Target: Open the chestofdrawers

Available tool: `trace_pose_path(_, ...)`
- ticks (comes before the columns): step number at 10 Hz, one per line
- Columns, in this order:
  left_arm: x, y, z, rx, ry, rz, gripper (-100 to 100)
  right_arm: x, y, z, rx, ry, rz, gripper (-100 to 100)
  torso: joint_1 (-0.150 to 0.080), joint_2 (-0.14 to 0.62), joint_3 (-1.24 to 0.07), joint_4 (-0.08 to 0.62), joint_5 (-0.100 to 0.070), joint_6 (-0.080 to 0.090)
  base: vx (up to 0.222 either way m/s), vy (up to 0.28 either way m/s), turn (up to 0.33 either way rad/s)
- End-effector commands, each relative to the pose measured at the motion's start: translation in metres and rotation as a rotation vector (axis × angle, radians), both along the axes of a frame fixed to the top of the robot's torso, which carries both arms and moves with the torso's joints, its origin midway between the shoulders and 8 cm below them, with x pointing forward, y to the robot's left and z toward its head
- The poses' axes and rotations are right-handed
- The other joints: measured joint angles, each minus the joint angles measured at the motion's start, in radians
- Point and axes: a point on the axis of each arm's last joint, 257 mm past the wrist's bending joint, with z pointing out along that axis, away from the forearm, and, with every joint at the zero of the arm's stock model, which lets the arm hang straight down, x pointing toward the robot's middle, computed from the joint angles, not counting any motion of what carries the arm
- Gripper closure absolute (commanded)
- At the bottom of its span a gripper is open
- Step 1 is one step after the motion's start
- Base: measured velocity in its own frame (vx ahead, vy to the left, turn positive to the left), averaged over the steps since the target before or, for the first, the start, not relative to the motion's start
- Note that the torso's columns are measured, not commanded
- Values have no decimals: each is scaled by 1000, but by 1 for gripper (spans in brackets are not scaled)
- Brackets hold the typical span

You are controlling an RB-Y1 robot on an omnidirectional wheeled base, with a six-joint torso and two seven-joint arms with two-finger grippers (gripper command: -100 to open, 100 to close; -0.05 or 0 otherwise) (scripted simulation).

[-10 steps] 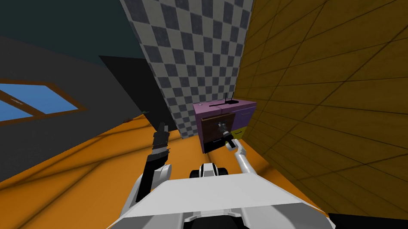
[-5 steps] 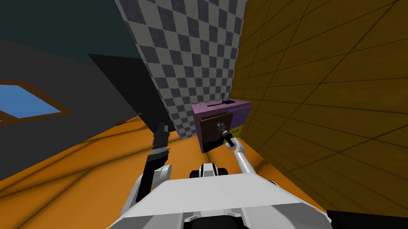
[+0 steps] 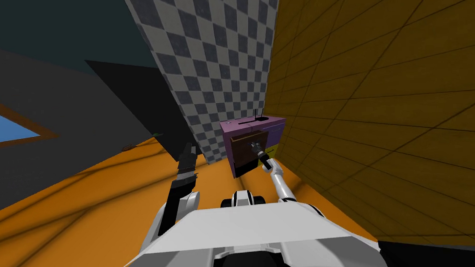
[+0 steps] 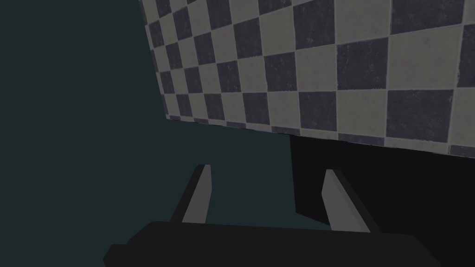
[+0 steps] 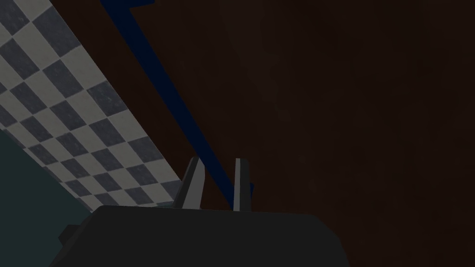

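The chest of drawers (image 3: 253, 125) is purple and stands on the orange floor (image 3: 109, 195), in the far corner of the floor where the checkered wall (image 3: 213, 65) meets the yellow-brown wall (image 3: 379, 83). On its top lies a thin black thing (image 3: 257, 117); what it is I cannot tell. One brown drawer (image 3: 243, 150) stands out forward from the purple body. The right arm reaches ahead to this drawer, and the right gripper (image 3: 254, 146) is at the drawer's front. In the right wrist view the right gripper (image 5: 217, 178) has its jaws close together, clamped on a narrow dark blue handle (image 5: 162, 88) which passes between them and runs slantwise across the dark brown drawer front (image 5: 324, 116). The left gripper (image 3: 187, 150) is raised above the floor, well apart from the chest and to its left. In the left wrist view the left gripper (image 4: 266, 190) has its jaws wide apart with nothing between them.
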Motion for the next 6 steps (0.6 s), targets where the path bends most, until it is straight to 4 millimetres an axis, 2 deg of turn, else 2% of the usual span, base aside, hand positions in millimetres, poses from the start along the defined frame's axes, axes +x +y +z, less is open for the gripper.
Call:
trace_pose_path(1,0,0,0,0,0,0,0,1,0,-3,-5,9,8,100,0,-2,-1,-2,0,-2,-8,-2,-9)
trace_pose_path(2,0,0,0,0,0,0,0,1,1,-4,-7,14,15,100,0,-3,-2,-1,0,-1,-83,-36,-18)
trace_pose_path(6,0,0,0,0,0,0,0,0,5,-7,-9,23,31,100,0,-1,-1,-2,0,-2,-164,-53,-16)
